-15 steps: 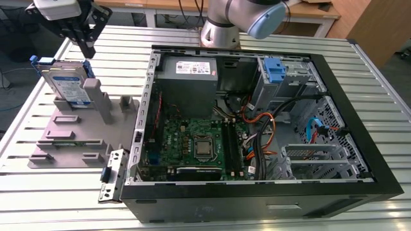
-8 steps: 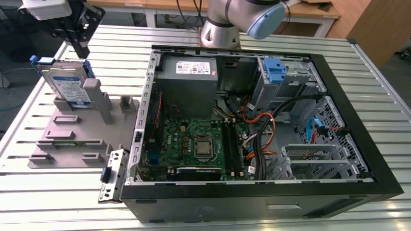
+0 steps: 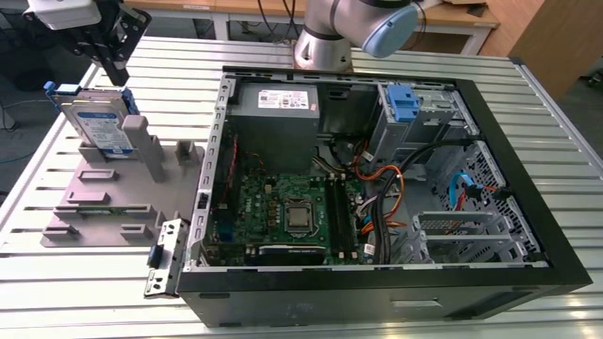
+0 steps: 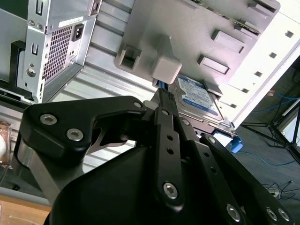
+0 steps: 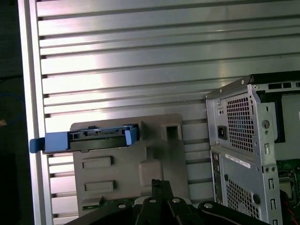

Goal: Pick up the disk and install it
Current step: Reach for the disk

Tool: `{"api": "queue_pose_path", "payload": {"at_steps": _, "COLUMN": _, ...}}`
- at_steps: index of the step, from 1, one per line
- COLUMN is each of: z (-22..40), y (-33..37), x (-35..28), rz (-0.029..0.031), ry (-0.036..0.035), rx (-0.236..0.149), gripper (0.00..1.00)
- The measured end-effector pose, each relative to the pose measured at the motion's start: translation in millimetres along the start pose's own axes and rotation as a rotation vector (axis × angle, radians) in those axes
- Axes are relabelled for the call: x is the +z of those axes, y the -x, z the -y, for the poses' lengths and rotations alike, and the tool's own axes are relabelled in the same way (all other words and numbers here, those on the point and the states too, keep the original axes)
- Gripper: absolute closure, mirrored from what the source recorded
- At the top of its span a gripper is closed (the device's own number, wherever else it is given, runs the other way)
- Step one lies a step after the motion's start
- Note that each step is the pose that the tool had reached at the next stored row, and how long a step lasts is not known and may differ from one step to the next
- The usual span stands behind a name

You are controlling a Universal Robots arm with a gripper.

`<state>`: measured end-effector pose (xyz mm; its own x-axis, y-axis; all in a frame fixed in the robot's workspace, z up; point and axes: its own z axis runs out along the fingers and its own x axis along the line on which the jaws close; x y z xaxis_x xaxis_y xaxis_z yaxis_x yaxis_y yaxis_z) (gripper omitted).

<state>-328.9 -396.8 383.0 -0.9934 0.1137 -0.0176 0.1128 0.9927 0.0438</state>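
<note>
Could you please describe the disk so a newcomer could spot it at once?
A grey holder plate lies beside the open computer case, on the exterior view's left. The disk stands on edge at its far end: a flat silver drive with a white-and-blue label and blue rails, unlike the bare blue bracket inside the case.

Reaches from a grey shoulder joint (image 3: pixel 325 35) across to the exterior view's far left. Holds the pincer (image 3: pixel 118 76) high, pointing straight down — fingertips (image 5: pixel 156 186) drawn together in the first wrist view, clasping nothing. Carries a white camera box (image 3: pixel 64 13) at the wrist.
</note>
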Motion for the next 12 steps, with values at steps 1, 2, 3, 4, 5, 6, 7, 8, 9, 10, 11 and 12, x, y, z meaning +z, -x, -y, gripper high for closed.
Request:
{"api": "queue_pose_path", "payload": {"at_steps": 1, "z": 0.0, "y": 0.0, "x": 0.0, "rz": 0.0, "ry": 0.0, "rx": 0.0, "gripper": 0.89}}
{"api": "queue_pose_path", "payload": {"at_steps": 2, "z": 0.0, "y": 0.0, "x": 0.0, "rz": 0.0, "ry": 0.0, "rx": 0.0, "gripper": 0.89}}
{"api": "queue_pose_path", "payload": {"at_steps": 3, "z": 0.0, "y": 0.0, "x": 0.0, "rz": 0.0, "ry": 0.0, "rx": 0.0, "gripper": 0.89}}
{"api": "queue_pose_path", "payload": {"at_steps": 4, "z": 0.0, "y": -0.1, "x": 0.0, "rz": -0.0012, "ry": -0.0001, "rx": 0.0, "gripper": 0.89}}
{"api": "queue_pose_path", "payload": {"at_steps": 5, "z": 0.0, "y": -0.1, "x": 0.1, "rz": -0.0059, "ry": -0.0005, "rx": 0.0, "gripper": 0.89}}
{"api": "queue_pose_path", "payload": {"at_steps": 6, "z": 0.0, "y": -0.1, "x": 0.2, "rz": -0.0164, "ry": -0.0017, "rx": 0.001, "gripper": 0.89}}
{"api": "queue_pose_path", "payload": {"at_steps": 7, "z": 0.0, "y": -0.1, "x": 0.3, "rz": -0.0237, "ry": -0.0027, "rx": 0.001, "gripper": 0.89}}
{"api": "queue_pose_path", "payload": {"at_steps": 8, "z": 0.0, "y": -0.1, "x": 0.4, "rz": -0.0238, "ry": -0.0027, "rx": 0.001, "gripper": 0.89}}
{"api": "queue_pose_path", "payload": {"at_steps": 9, "z": 0.0, "y": -0.1, "x": 0.3, "rz": -0.0239, "ry": -0.0027, "rx": 0.001, "gripper": 0.89}}
{"api": "queue_pose_path", "payload": {"at_steps": 10, "z": 0.1, "y": -0.1, "x": 0.3, "rz": -0.024, "ry": -0.0027, "rx": 0.001, "gripper": 0.89}}
{"api": "queue_pose_path", "payload": {"at_steps": 11, "z": 0.1, "y": -0.1, "x": 0.3, "rz": -0.024, "ry": -0.0027, "rx": 0.001, "gripper": 0.89}}
{"api": "queue_pose_path", "payload": {"at_steps": 12, "z": 0.1, "y": -0.1, "x": 0.3, "rz": -0.024, "ry": -0.0027, "rx": 0.001, "gripper": 0.89}}
